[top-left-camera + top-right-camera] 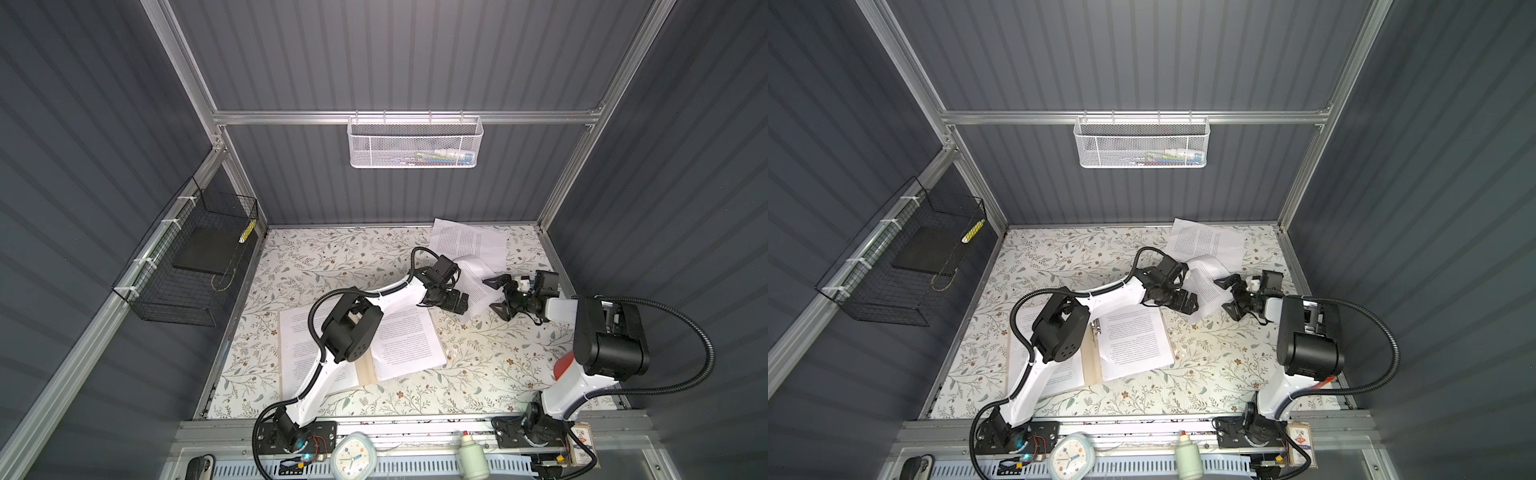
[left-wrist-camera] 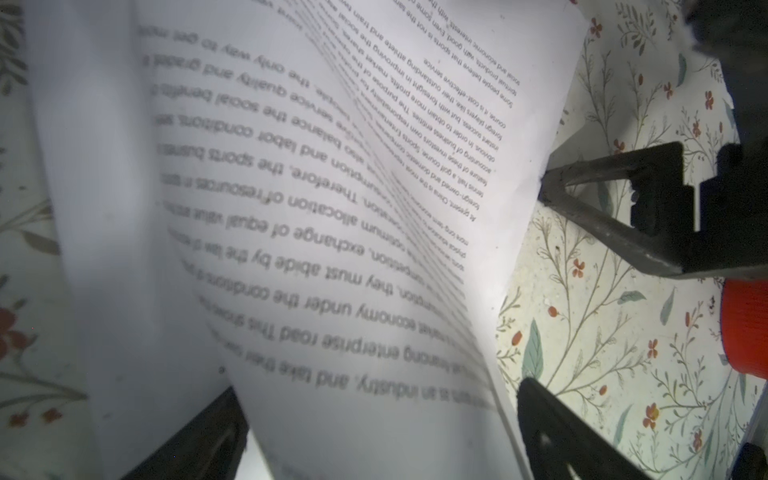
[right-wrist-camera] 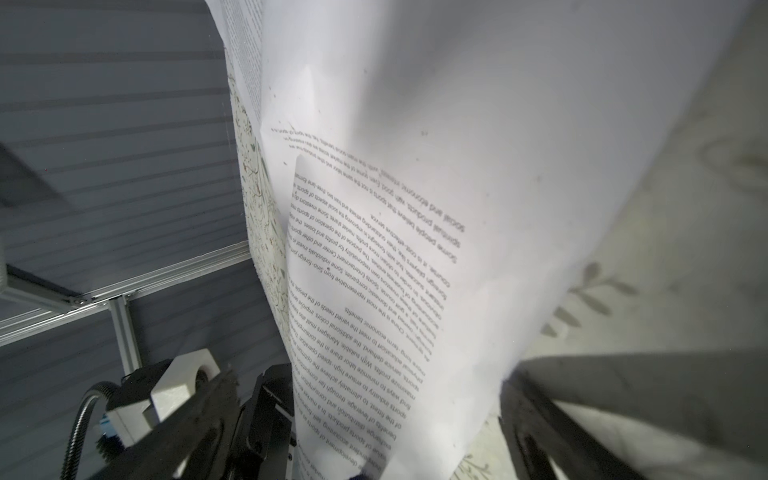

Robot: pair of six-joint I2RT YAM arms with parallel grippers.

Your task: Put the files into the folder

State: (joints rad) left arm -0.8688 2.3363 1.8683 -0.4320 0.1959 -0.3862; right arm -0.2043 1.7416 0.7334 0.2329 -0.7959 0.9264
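1. Wide open, gripping nothing: left hand (image 1: 460, 303), right hand (image 1: 492, 295) — curled sheet (image 1: 476, 278) bowed up between them, back right of counter (image 1: 332, 257).
2. Front left: folder (image 1: 365, 370) lies open — printed sheets (image 1: 409, 345) on both halves.

Lighting: dim grey booth. The brightest patch falls on the floral-patterned counter (image 1: 478, 357) toward the front, in both top views.
Shadows: soft, beneath the arms.
Top views: sharp; grey ribbed wall panels (image 1: 395, 62) lean outward at the frame edges.
Wrist views: white printed paper sheet (image 2: 332, 208) glows mid-page; its nearest text is blurred and its shaded side soft.
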